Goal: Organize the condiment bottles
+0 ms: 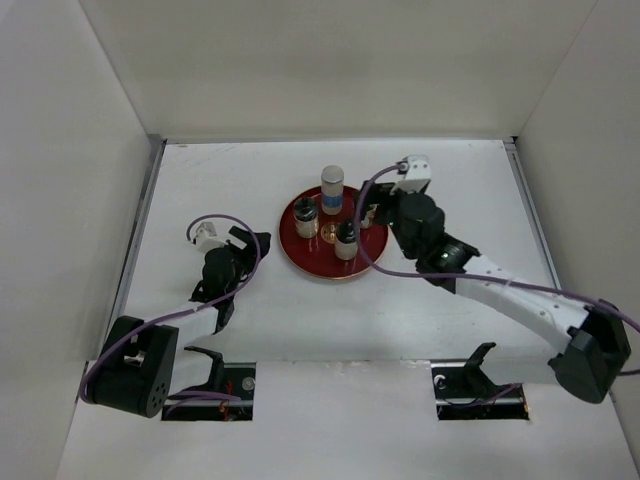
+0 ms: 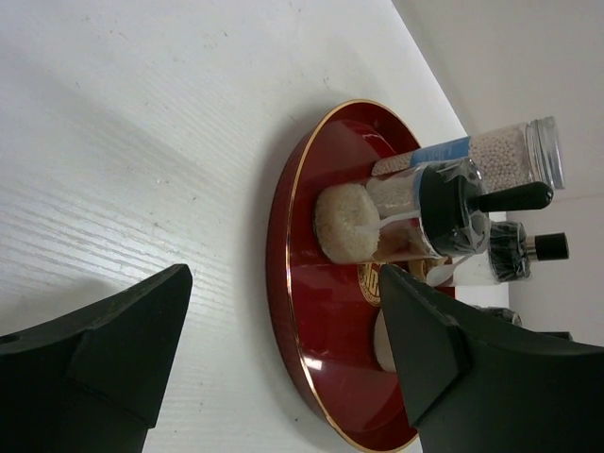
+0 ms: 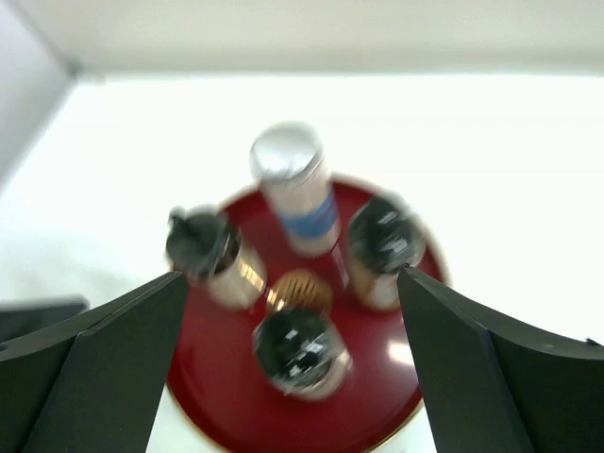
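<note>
The condiment bottles stand upright on a round red tray [image 1: 290, 245]. The tall pale bottle [image 1: 332, 188] with a blue band is at the tray's far side. One short black-topped bottle [image 1: 306, 216] is on the left and another [image 1: 347, 240] is at the near side. A third short bottle [image 3: 380, 247] stands on the right, mostly hidden in the top view by my right gripper [image 1: 374, 212]. That gripper is open above the tray's right edge, holding nothing. My left gripper [image 1: 255, 243] is open a little above the table just left of the tray, empty.
White walls enclose the table on the left, the back and the right. The right wrist view is blurred. In the left wrist view the tray's rim [image 2: 283, 283] lies between my fingers, a little ahead of them.
</note>
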